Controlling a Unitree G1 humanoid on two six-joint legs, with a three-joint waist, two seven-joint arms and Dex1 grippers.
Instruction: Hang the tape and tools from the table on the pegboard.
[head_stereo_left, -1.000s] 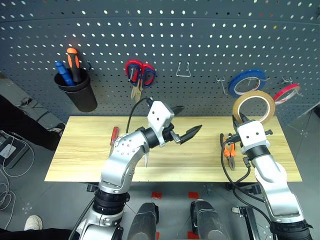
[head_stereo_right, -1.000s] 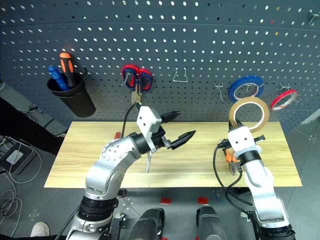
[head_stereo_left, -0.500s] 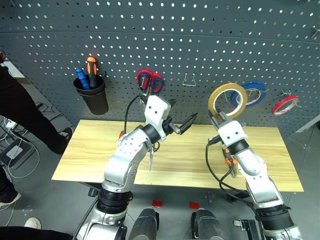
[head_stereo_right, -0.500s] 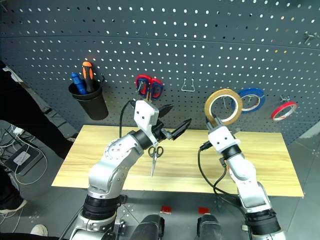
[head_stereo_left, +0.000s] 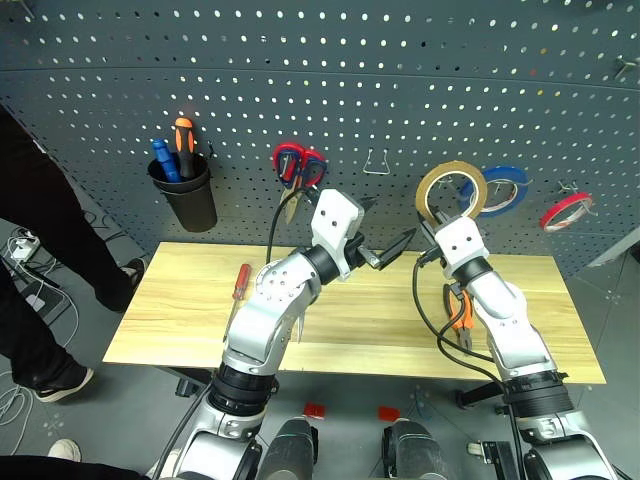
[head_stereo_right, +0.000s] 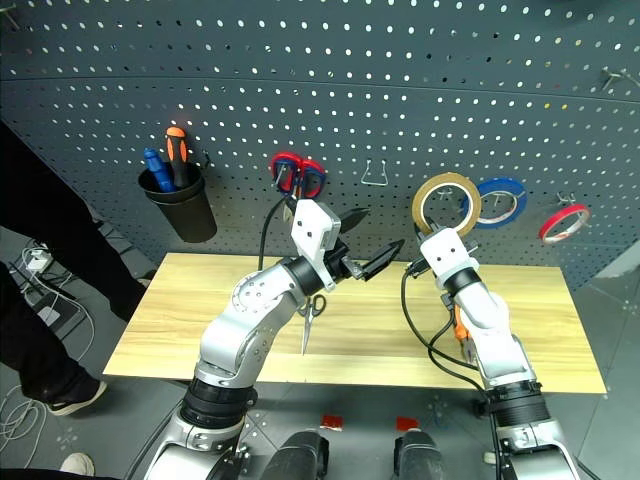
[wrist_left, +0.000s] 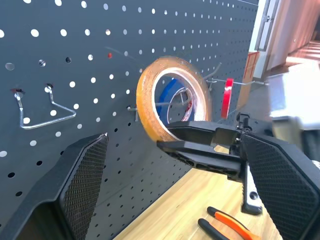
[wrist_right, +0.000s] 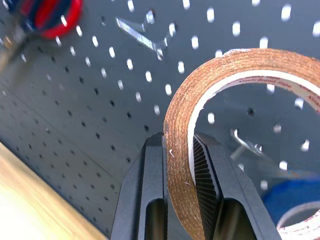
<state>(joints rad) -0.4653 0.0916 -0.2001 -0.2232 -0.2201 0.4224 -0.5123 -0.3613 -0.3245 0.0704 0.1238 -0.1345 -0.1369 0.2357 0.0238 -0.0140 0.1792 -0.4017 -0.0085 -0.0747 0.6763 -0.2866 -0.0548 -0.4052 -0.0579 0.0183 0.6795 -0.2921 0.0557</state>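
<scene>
Now the right gripper (wrist_right: 179, 165), fingers clamped on the tape (head_stereo_left: 452, 190), holds its hole upright, facing the pegboard (head_stereo_left: 400, 90) beside a bare hook (wrist_right: 245, 145). Left gripper (head_stereo_left: 385, 240) fingers stand apart, empty.

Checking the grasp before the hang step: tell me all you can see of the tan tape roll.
The tape is a thin, flat ring of tan, yellowish-brown tape with a wide centre hole and a pale inner core. It stands upright on edge, raised above the table, close in front of the pegboard. The right gripper is shut on its lower rim, one finger inside the hole and one on the outer edge. Through the hole a bare metal hook shows; the roll is not yet on it. The blue roll hangs just beyond.
</scene>
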